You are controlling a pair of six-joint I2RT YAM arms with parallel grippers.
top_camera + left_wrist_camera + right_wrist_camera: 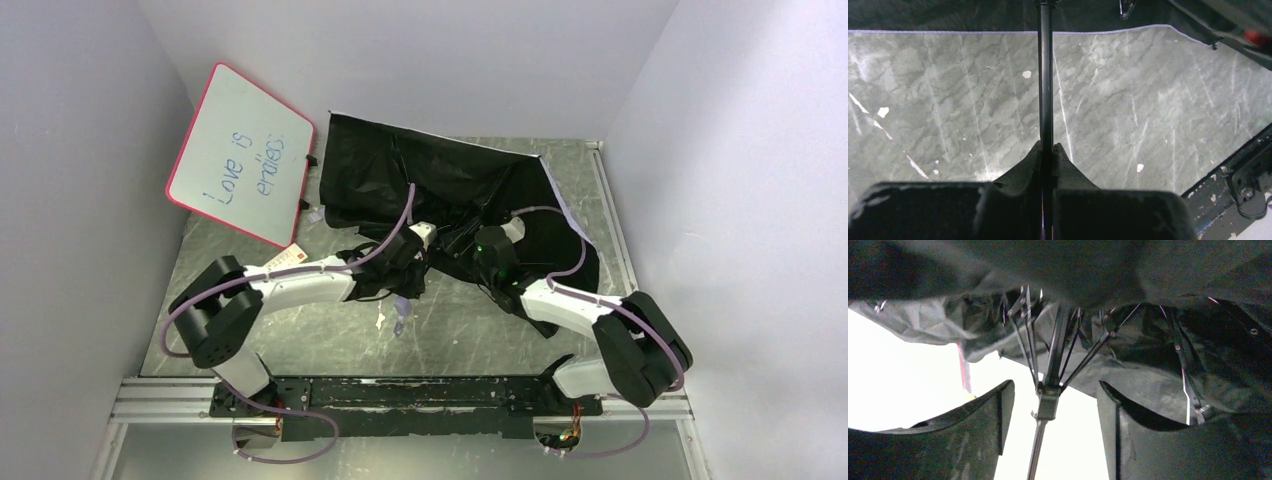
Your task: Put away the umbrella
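Clamping the umbrella shaft is the left gripper; the right gripper, parted, straddles it.

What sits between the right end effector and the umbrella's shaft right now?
Nothing: in the right wrist view, the right end effector is open, and bare gaps separate both fingers from the thin metal shaft of the black-canopied folding umbrella.

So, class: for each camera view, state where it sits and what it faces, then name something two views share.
Top external: above, behind the bases, looking down on table, umbrella, left arm, right arm.
Left wrist: looks along the left hand, shut on the umbrella's shaft, over the table.
Right wrist: looks up under the canopy; right hand open astride the shaft.
Shared: both wrist views show the shaft.
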